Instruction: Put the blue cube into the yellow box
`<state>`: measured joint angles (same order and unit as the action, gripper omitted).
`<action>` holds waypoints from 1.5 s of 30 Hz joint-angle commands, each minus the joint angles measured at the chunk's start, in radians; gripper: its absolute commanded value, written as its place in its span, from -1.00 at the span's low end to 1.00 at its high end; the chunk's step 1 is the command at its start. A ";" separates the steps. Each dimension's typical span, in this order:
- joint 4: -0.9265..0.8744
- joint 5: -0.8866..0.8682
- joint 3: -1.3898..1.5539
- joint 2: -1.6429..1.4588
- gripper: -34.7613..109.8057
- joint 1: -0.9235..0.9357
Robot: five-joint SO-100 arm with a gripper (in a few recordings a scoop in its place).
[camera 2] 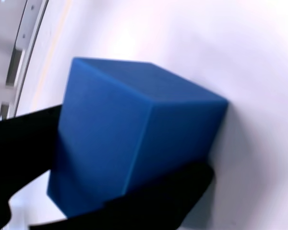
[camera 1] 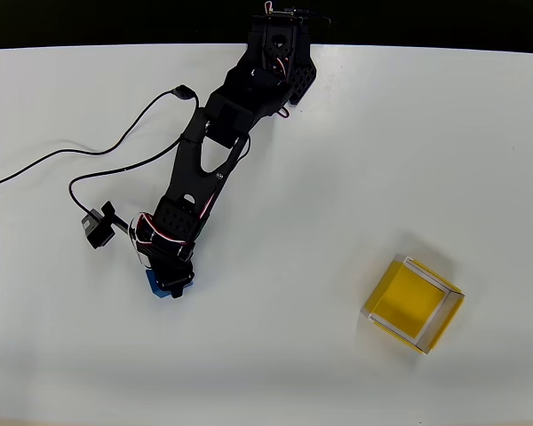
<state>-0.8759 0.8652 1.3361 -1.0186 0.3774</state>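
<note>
On the left half of the white table (camera 1: 355,133), the black arm (camera 1: 222,133) reaches down from the top edge and its gripper (camera 1: 171,282) pinches the blue cube (camera 1: 163,288).

From largest to smallest: the table fills the overhead view under a dark strip along the top; the arm stretches diagonally from its base toward the lower left, with thin black cables (camera 1: 80,160) lying on the table to its left; the yellow box (camera 1: 415,304) stands open-topped at the lower right, well apart from the gripper; the cube shows as a small blue corner under the gripper tip. In the wrist view the blue cube (camera 2: 134,139) sits between the two black fingers (camera 2: 168,201), which press on its opposite sides, close beside the white surface.
</note>
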 commanded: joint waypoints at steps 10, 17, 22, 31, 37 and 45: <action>0.110 0.249 0.204 -0.574 -0.29 -0.202; 0.333 0.431 0.431 -0.844 -0.28 -0.385; 0.500 0.546 0.569 -0.945 -0.27 -0.508; 0.782 0.630 0.635 -0.891 -0.26 -0.692; 0.942 0.649 0.615 -0.779 -0.27 -0.784; 1.074 0.673 0.502 -0.566 -0.26 -0.871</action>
<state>0.1243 1.5278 2.0049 -1.5662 -0.4510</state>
